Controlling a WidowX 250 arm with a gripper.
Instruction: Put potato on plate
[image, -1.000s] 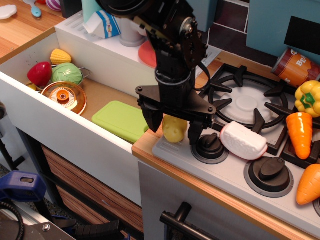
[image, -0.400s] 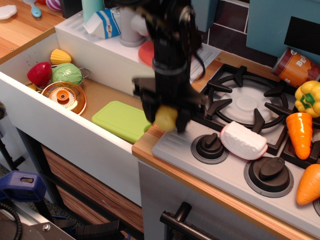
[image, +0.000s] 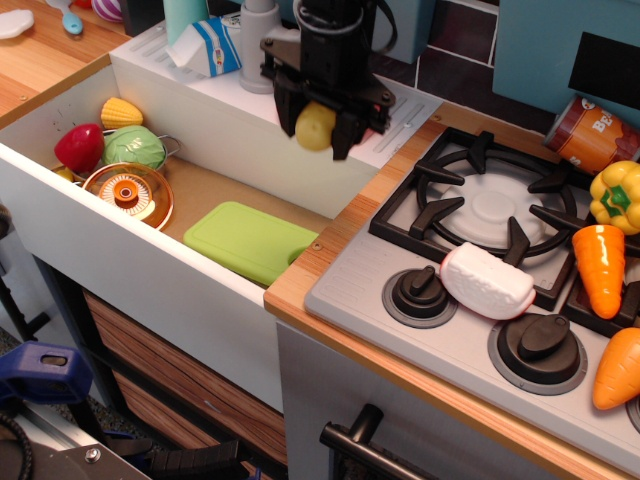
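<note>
My gripper (image: 316, 136) is shut on the potato (image: 315, 126), a small pale-yellow oval, and holds it in the air. It hangs above the white ledge (image: 230, 95) behind the sink, left of the stove. The potato shows between the two black fingers (image: 284, 112). The red-orange plate is hidden behind the gripper and arm.
In the sink lie a green cutting board (image: 245, 240), an orange-clear pot lid (image: 128, 193), a corn piece (image: 120, 112), a red vegetable (image: 80, 148) and a green one (image: 133, 147). A milk carton (image: 205, 50) lies on the ledge. On the stove (image: 490, 205) are a white piece (image: 487, 282), carrots (image: 600, 268), a yellow pepper (image: 617, 195) and a can (image: 590, 135).
The gripper has lifted the potato from the stove's front left corner and carried it up and back, over the ledge behind the sink.
</note>
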